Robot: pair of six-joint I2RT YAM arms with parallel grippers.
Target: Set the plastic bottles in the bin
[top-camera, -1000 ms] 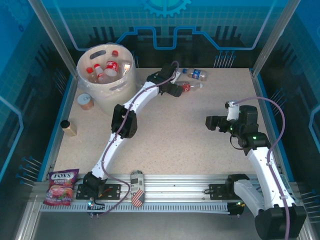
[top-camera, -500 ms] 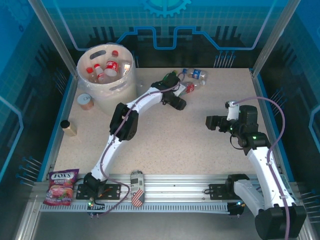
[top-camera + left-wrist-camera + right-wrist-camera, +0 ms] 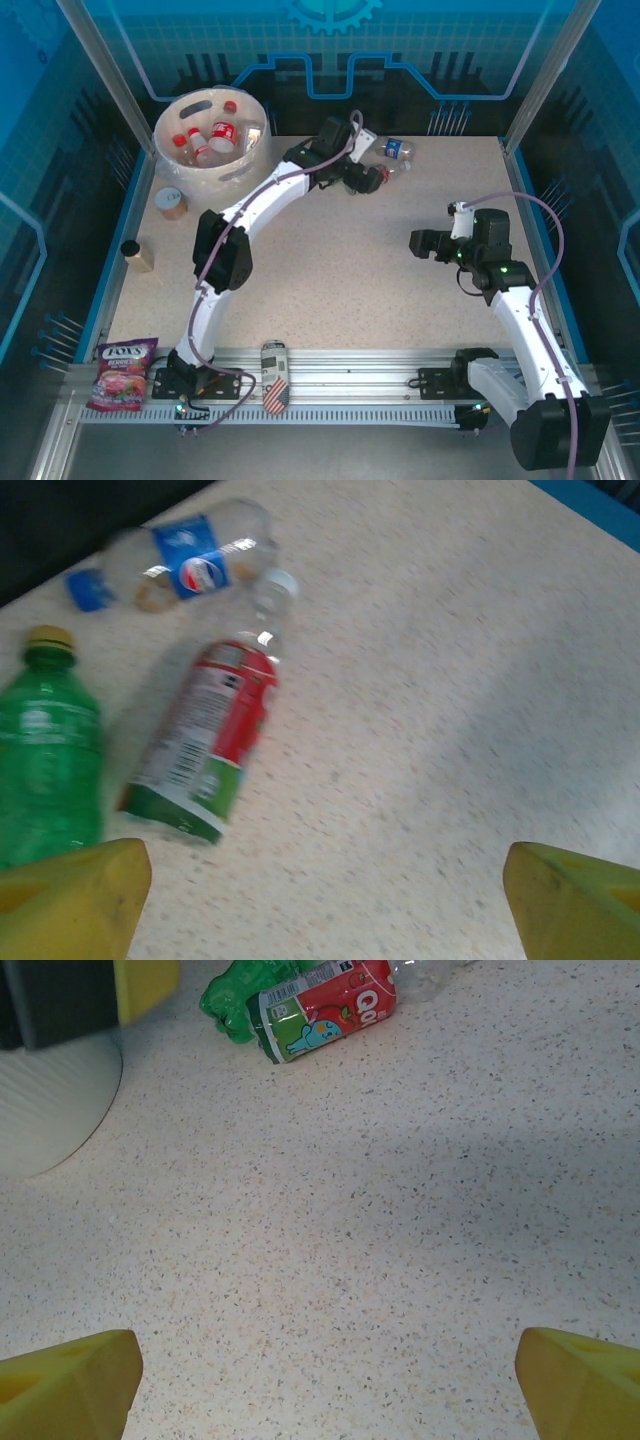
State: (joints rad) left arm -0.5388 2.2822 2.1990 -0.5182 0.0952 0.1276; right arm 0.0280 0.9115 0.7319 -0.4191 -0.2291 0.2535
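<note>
Left hand [image 3: 325,900] and right hand [image 3: 325,1385] wide open, empty; green bottle [image 3: 45,755] plain at left wrist, bin [image 3: 198,188] overhead.

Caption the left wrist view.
Open left gripper facing green plastic bottle, red-labelled bottle and blue-labelled bottle lying on speckled table.

Candy bag [image 3: 122,374] at near-left corner, striped can [image 3: 273,378] at near edge, small brown jar [image 3: 136,255], tan-lidded container [image 3: 170,202]
</note>
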